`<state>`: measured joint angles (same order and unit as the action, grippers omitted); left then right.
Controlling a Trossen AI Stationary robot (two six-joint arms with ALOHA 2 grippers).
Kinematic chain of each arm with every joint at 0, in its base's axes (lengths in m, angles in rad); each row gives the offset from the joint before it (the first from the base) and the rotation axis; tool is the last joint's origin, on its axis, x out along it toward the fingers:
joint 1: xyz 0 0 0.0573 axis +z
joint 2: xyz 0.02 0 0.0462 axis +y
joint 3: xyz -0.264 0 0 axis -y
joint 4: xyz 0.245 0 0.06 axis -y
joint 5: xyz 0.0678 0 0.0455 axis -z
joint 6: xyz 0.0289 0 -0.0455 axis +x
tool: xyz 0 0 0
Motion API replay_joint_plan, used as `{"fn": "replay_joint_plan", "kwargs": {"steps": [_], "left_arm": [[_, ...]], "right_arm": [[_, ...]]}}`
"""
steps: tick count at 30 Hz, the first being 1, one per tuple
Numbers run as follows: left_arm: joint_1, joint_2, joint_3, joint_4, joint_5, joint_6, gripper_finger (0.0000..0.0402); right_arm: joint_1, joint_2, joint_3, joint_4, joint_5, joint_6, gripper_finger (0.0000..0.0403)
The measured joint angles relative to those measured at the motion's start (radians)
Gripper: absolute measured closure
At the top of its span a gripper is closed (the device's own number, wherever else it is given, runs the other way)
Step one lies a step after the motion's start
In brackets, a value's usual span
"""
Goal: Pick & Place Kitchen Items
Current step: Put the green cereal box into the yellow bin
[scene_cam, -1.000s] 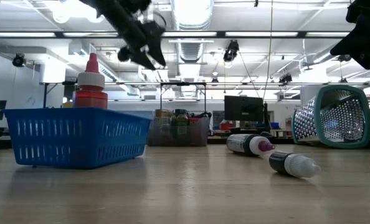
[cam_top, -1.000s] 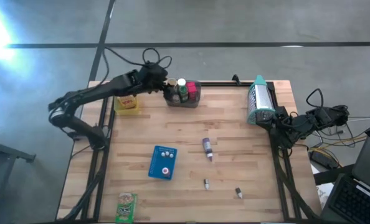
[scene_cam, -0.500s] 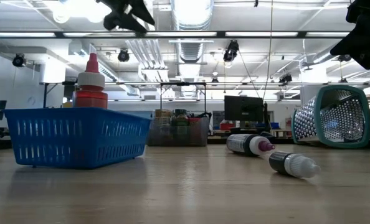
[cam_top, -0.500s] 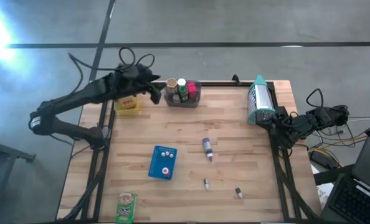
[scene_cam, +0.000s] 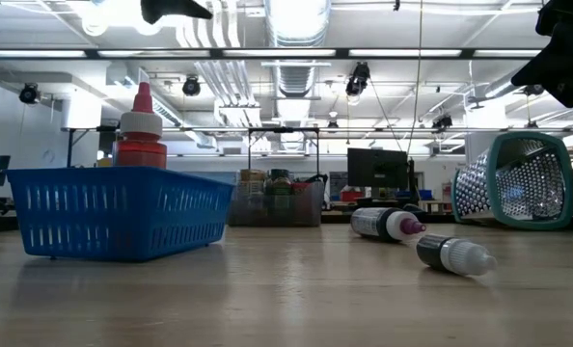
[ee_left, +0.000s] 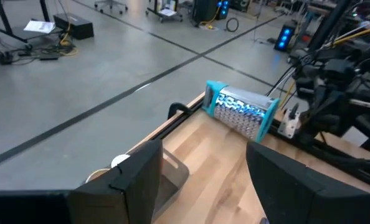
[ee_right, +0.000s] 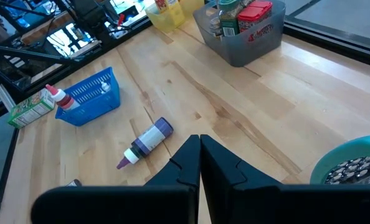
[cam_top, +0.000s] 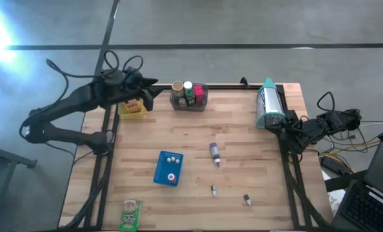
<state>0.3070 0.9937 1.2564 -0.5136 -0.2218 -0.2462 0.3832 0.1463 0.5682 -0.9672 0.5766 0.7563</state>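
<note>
Kitchen items are spread over the wooden table. A purple-capped bottle [cam_top: 215, 153] [ee_right: 149, 140] lies on its side mid-table, with two tiny bottles [cam_top: 213, 190] [cam_top: 247, 200] nearer the near edge. A green packet [cam_top: 131, 214] lies at the near left corner. Jars and a red box stand in the grey bin [cam_top: 189, 96] [ee_right: 247, 31]. Small bottles stand in the blue tray [cam_top: 168, 167] [scene_cam: 122, 207]. My left gripper [cam_top: 147, 96] [ee_left: 200, 168] hangs open and empty, high beside the yellow bin [cam_top: 131, 107]. My right gripper [ee_right: 200, 155] is shut and empty at the table's right edge.
A metal box grater with teal ends lies on its side at the far right corner, close to my right arm [cam_top: 298, 132]. A yellow item sits in the yellow bin. Bare wood shows between the bins and the blue tray. Cables trail off both sides.
My left gripper has drawn back from above the grey bin toward the table's left edge and now hangs beside the yellow bin. In the low view it has also risen to the top of the picture. The items have not moved.
</note>
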Motion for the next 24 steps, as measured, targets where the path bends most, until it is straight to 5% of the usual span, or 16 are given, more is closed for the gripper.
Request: {"fn": "replay_joint_plan", "kwargs": {"steps": [24], "left_arm": [[-0.092,-0.057,0.016,-0.066,-0.046,-0.016,0.0168]], "right_arm": [[0.000,0.000,0.000,0.000,0.000,0.000,0.0394]]}}
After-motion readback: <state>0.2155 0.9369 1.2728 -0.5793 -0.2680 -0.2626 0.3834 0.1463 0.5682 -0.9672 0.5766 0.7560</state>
